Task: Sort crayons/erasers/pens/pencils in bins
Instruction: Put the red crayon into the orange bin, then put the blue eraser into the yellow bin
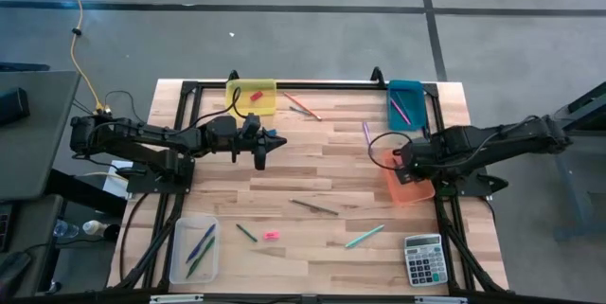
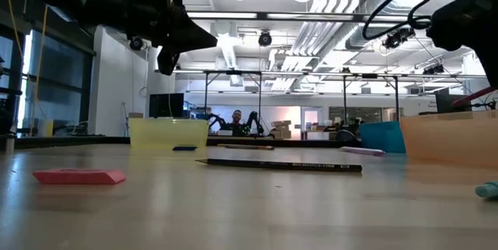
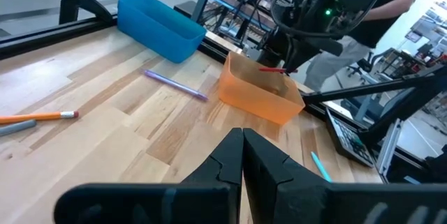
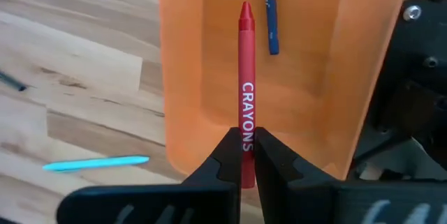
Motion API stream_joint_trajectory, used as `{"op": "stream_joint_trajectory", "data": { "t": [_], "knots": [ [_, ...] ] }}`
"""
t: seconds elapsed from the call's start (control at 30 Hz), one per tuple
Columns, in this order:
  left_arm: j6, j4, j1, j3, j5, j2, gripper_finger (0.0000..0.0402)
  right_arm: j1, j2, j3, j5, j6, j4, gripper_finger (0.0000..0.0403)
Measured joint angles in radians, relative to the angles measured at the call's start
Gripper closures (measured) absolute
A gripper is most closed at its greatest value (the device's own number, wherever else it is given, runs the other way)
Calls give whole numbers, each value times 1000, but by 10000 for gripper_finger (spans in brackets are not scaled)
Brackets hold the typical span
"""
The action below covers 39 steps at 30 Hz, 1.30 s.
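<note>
Reading "CRAYONS": red crayon point(image 4: 246, 91) over orange bin point(image 4: 307, 112).

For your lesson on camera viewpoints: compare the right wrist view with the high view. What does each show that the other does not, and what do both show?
Only the right wrist view shows the red crayon gripped in the right gripper, with a blue crayon lying inside the orange bin.

Only the high view shows the left gripper, yellow bin, calculator and pink eraser.

Both show the orange bin and the light-blue stick.

Open bare wood mid-table point(image 1: 322, 167); orange bin point(image 1: 409, 188) and calculator point(image 1: 423, 259) crowding the right edge.
</note>
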Motion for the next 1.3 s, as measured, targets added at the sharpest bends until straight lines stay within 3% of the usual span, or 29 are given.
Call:
{"op": "stream_joint_trajectory", "data": {
  "t": [0.47, 0.87, 1.0, 1.17, 1.23, 1.3],
  "knots": [
    [4, -1, 1, 0, 5, 0, 402, -2, 183, 0, 49, 127, 94, 389],
    [8, -1, 0, 0, 106, 0, 402, -2, 190, 9, 45, 126, 82, 289],
    [9, -1, 2, 0, 105, 0, 401, 3, 184, 38, 151, 113, 120, 292],
    [28, -13, 6, 2, 105, 0, 402, 41, 186, 49, 388, -112, 424, 352],
    [36, -91, 7, 28, 99, 0, 401, 45, 190, 22, 487, -267, 646, 386],
    [74, -219, 6, 79, 98, -5, 401, 25, 193, -31, 540, -449, 890, 395]
  ]
}}
